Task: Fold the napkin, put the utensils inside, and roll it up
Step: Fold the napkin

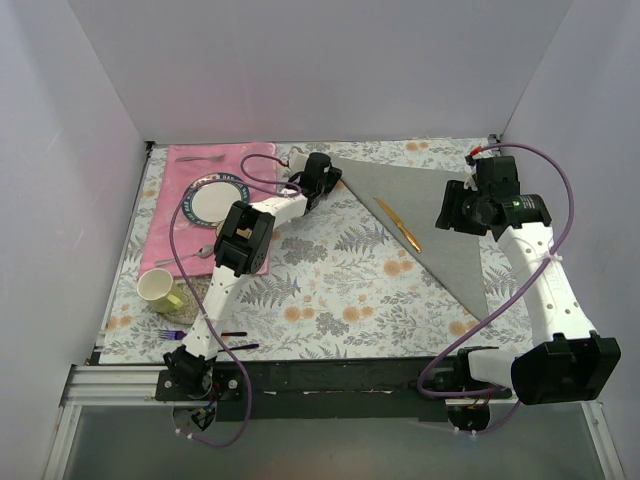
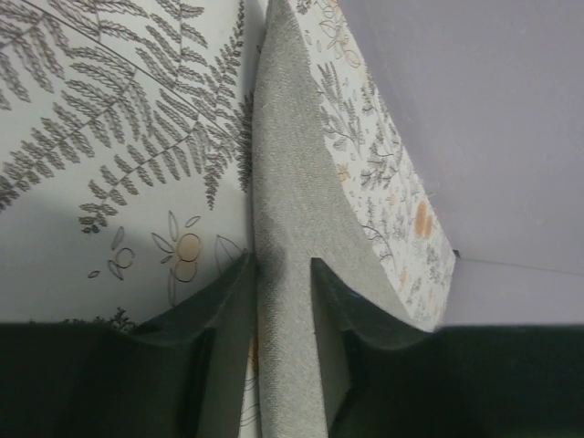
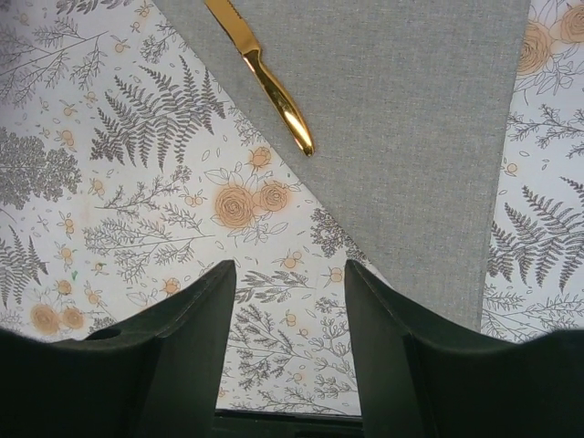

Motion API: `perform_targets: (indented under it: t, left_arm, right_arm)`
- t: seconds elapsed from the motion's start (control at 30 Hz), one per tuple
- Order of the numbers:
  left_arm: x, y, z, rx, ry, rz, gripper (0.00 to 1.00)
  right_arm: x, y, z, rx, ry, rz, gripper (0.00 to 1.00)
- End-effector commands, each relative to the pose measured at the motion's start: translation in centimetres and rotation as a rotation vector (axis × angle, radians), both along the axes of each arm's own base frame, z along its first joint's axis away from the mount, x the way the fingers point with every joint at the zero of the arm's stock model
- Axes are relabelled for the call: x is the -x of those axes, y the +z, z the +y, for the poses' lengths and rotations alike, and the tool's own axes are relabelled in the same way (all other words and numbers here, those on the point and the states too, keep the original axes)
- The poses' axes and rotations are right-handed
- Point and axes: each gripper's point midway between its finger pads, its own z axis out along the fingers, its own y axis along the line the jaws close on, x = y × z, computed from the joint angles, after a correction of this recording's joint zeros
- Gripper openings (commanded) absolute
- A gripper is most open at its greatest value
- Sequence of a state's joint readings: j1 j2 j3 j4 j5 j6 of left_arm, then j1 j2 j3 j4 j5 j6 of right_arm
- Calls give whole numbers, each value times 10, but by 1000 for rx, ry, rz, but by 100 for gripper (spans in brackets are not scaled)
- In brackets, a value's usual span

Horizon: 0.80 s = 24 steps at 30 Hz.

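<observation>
The grey napkin (image 1: 430,215) lies folded into a triangle on the floral table, its long edge running from back left to front right. A slim golden knife (image 1: 398,224) rests on it near that edge; it also shows in the right wrist view as the knife (image 3: 269,87) on the napkin (image 3: 411,109). My left gripper (image 1: 330,172) is at the napkin's back-left corner. In its wrist view the left gripper (image 2: 283,265) has both jaws still apart, with the napkin's edge between them. My right gripper (image 1: 447,212) hovers open over the napkin's right side, and the right gripper (image 3: 290,266) holds nothing.
A pink placemat (image 1: 165,235) at the left carries a plate (image 1: 213,200) and a spoon (image 1: 195,253). A cream cup (image 1: 155,287) stands in front of it. A purple-tined fork (image 1: 195,334) lies near the front edge. Walls close in the back and sides.
</observation>
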<state>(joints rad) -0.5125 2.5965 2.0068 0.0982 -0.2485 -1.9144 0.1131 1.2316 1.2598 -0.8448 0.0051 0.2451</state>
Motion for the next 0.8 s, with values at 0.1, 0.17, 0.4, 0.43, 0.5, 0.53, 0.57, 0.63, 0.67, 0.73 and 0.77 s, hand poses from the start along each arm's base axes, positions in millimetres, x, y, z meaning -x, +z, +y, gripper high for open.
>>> perform_targets:
  t: [0.1, 0.17, 0.4, 0.43, 0.5, 0.53, 0.57, 0.63, 0.67, 0.73, 0.77]
  left_arm:
    - [11, -52, 21, -170, -13, 69, 13]
    - [8, -47, 23, -205, -31, 50, 5]
    - [9, -10, 27, -321, -95, -34, 0]
    - [10, -5, 30, -336, -99, -44, 0]
    - [17, 8, 38, -368, -105, -55, 0]
    - [22, 8, 41, -397, -124, -55, 0]
    - [29, 1, 48, -413, -133, -37, 0]
    - [37, 17, 60, -404, -126, -39, 0]
    - [50, 2, 70, -417, -128, -8, 0]
    - [59, 25, 73, -397, -134, -45, 0]
    - [61, 28, 76, -397, -142, -57, 0]
  right_arm:
    - [5, 6, -5, 9, -9, -22, 59]
    - [6, 5, -4, 3, -5, -14, 59]
    - [26, -21, 7, -45, 40, 104, 58]
    - [31, -30, 8, -47, 41, 133, 58]
    - [39, -38, 8, -50, 37, 169, 58]
    - [43, -43, 9, -60, 42, 182, 58]
    - [43, -44, 11, -69, 41, 181, 58]
    - [46, -45, 16, -98, 52, 182, 58]
    - [47, -48, 17, -104, 51, 191, 58]
    - [49, -49, 20, -125, 53, 201, 58]
    - [52, -55, 22, -134, 54, 216, 58]
